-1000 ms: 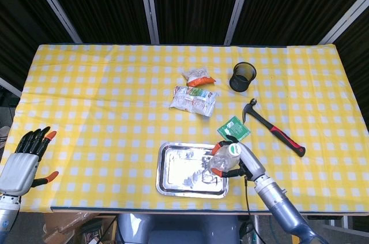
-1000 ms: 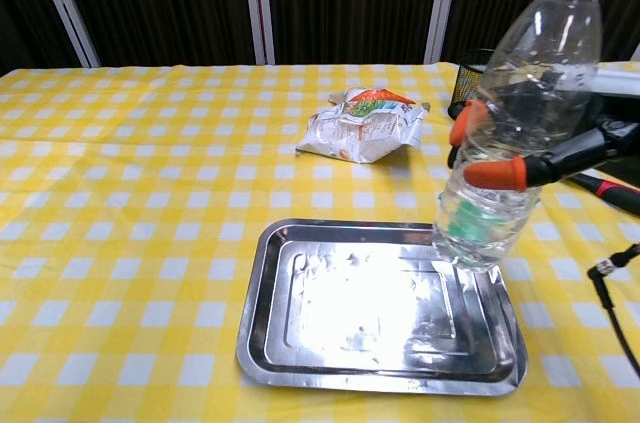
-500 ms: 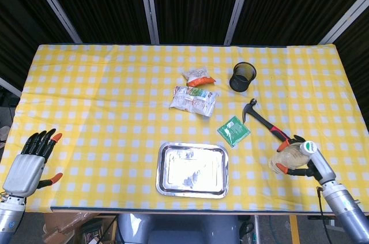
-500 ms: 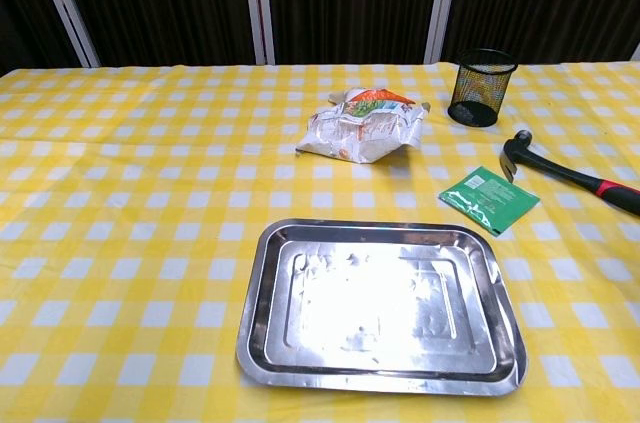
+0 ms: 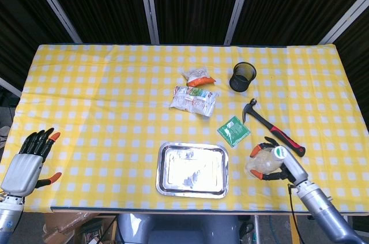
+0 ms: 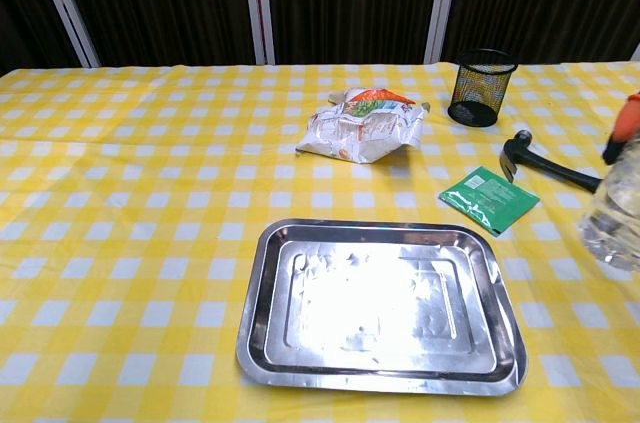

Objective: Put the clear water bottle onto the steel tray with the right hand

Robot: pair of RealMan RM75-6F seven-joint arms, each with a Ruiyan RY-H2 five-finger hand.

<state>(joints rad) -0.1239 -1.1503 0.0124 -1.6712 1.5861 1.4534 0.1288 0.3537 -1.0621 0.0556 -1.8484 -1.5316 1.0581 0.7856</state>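
The right hand [image 5: 270, 162] is gripping the clear water bottle [image 5: 264, 161] near the worktop's front edge, beside the steel tray [image 5: 192, 169], while the left hand [image 5: 26, 163] is hovering spread.

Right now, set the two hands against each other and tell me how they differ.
The right hand grips the clear water bottle, right of the steel tray; the left hand holds nothing, fingers apart. The right sits over the table; the left hangs over its front-left corner. Both have dark fingers with orange tips.

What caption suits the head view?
Right hand holds the clear water bottle beside the empty steel tray.
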